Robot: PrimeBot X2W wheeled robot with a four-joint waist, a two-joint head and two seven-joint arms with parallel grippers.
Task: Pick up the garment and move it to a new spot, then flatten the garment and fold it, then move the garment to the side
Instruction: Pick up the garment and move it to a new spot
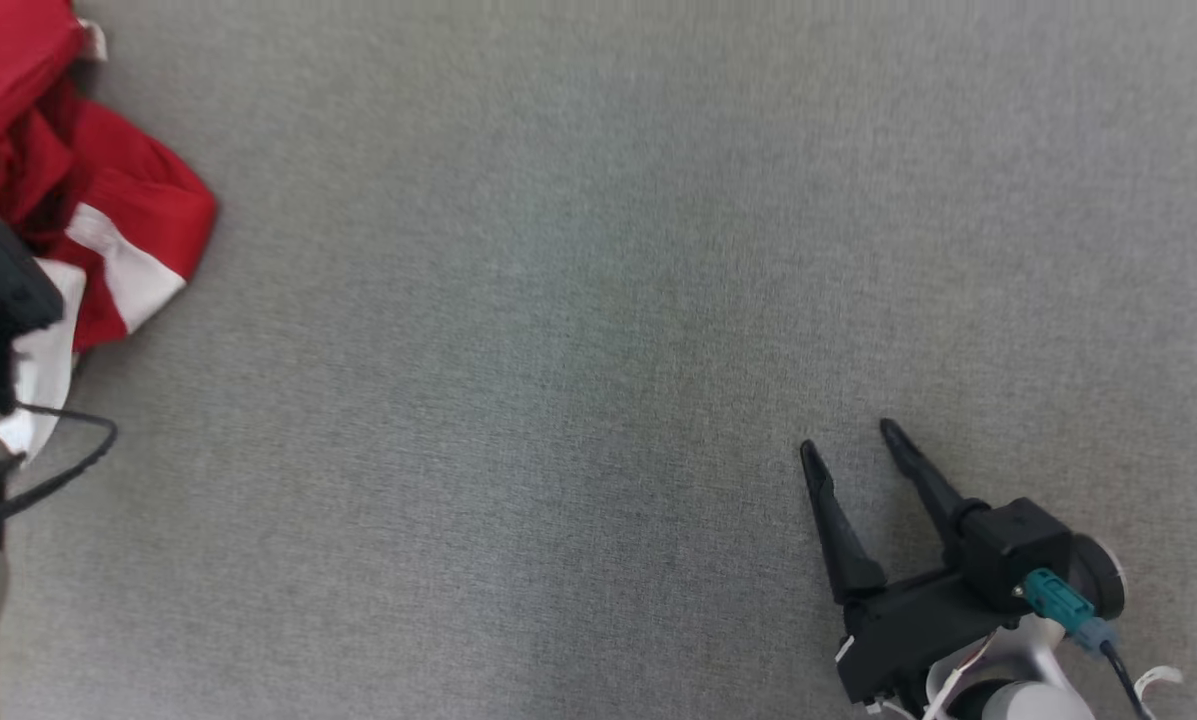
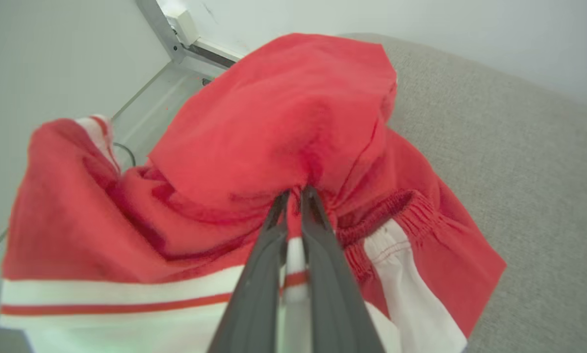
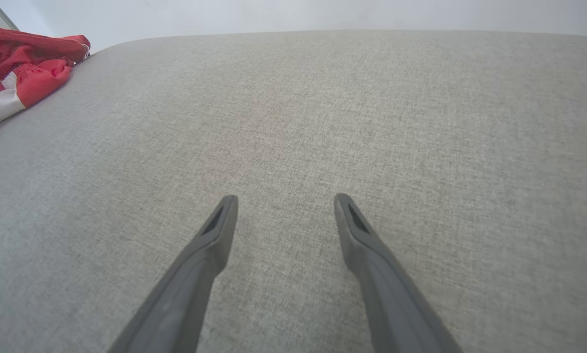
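Crumpled, the red garment (image 2: 283, 113) shows white stripes.

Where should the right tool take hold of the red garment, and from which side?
Probably by the striped corner of the garment, coming low across the grey surface from the robot's right. That flap lies flat, free and nearest the open right tool, while the left tool is shut on the bunched fold beside the waistband.

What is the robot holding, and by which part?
The left claw is shut on the red-and-white garment, pinching a bunched fold beside its elastic waistband. The right claw is open, holding nothing.
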